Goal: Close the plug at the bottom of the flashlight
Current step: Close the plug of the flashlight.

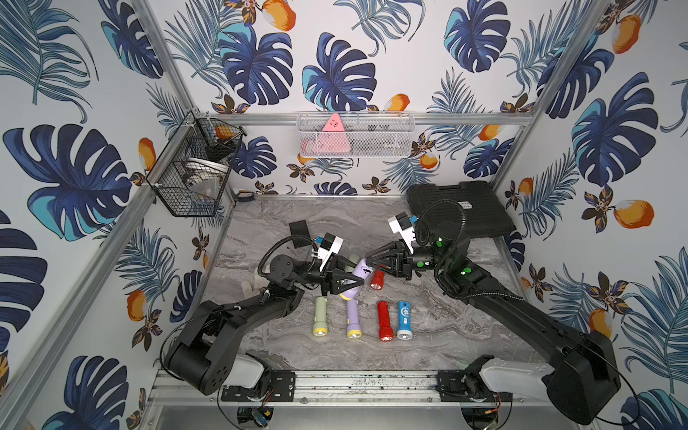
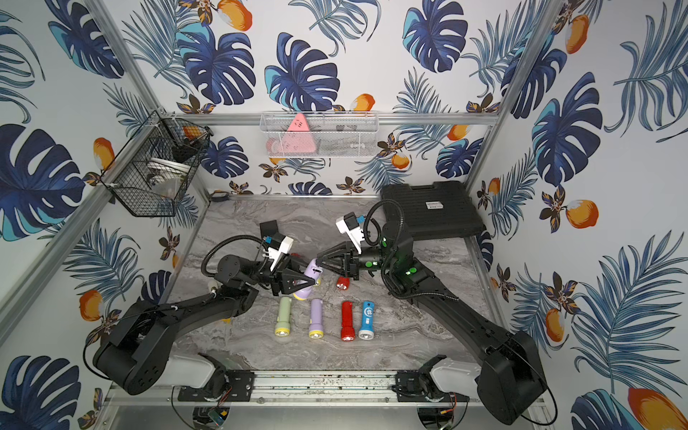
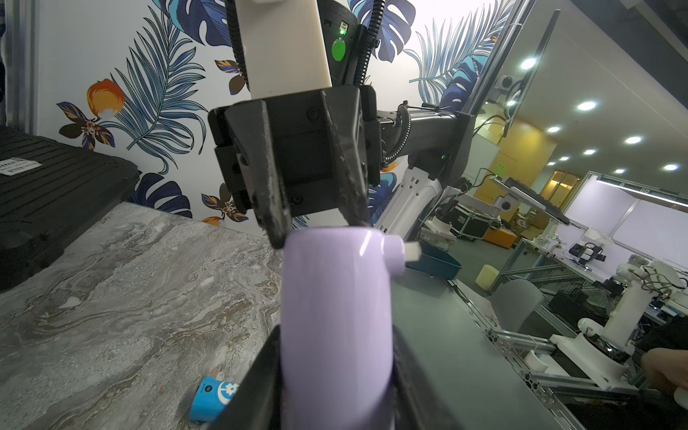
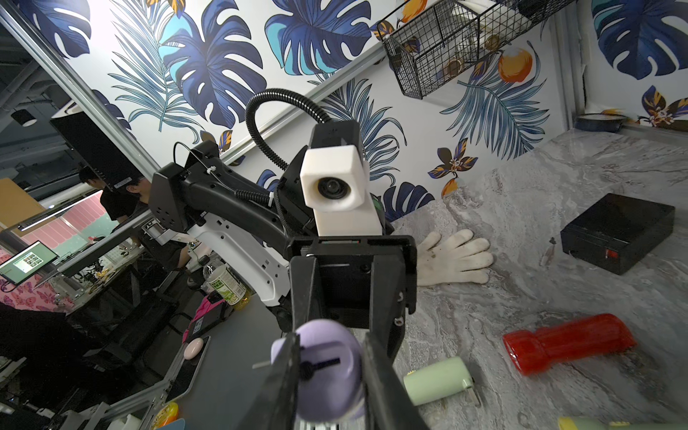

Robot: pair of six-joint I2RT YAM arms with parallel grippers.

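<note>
A lilac flashlight hangs tilted above the marble table, bottom end toward the right arm. My left gripper is shut on its barrel. The hinged plug sticks out sideways from the bottom end, its pale prong showing beyond it. My right gripper has one finger on each side of that bottom end. One finger lies over the plug lump and both seem to touch the end. A dark recess runs across the end face.
A green, a lilac, a red and a blue flashlight lie in a row near the front. Another red flashlight lies under the grippers. A black case is back right, with a white glove and a black box at left.
</note>
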